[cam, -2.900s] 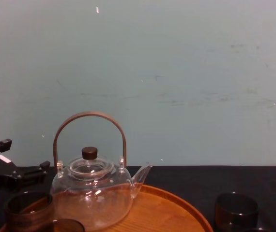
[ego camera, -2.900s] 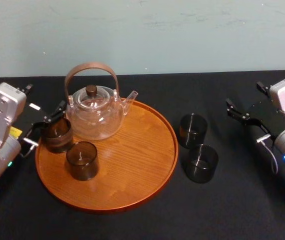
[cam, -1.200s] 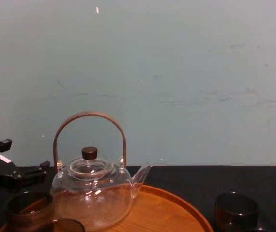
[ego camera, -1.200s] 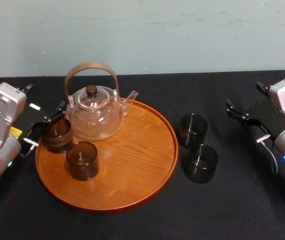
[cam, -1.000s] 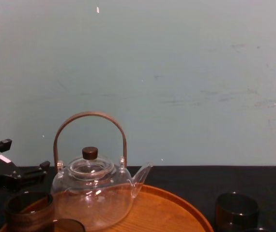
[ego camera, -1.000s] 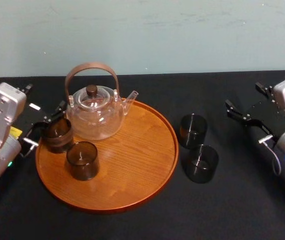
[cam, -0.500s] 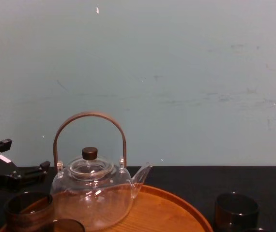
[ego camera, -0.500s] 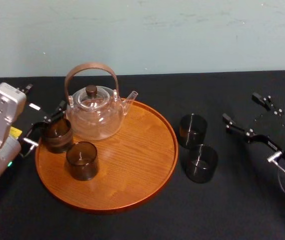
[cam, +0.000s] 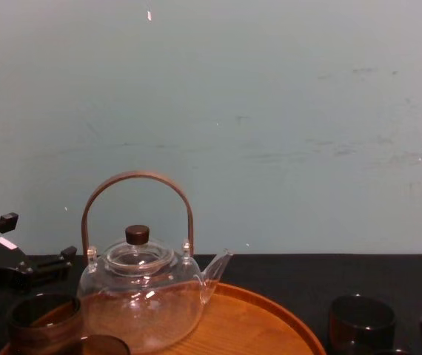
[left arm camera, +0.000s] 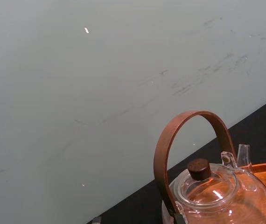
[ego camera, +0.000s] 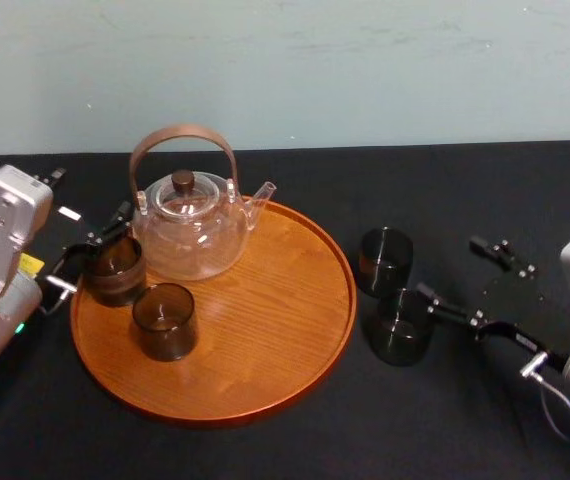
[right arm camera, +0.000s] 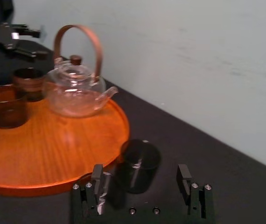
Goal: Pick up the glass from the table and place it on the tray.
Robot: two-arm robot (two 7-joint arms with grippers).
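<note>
Where the head view looks down on the black bench point(ego camera: 445, 420), the glass point(ego camera: 385, 260), a short smoky-brown tumbler, is seen upright just right of the tray point(ego camera: 265, 320), with a second glass point(ego camera: 401, 328) close by. The right gripper point(ego camera: 450, 267) is held beside them, jaws wide and empty, one finger at the second glass's rim; contact cannot be judged. The left gripper point(ego camera: 95, 247) is parked at the tray's left edge, jaws wide. From the right wrist, the glass point(right arm camera: 138, 161) is shown just ahead of the open gap. From the chest, the glass point(cam: 360, 322) is cut off at its base.
</note>
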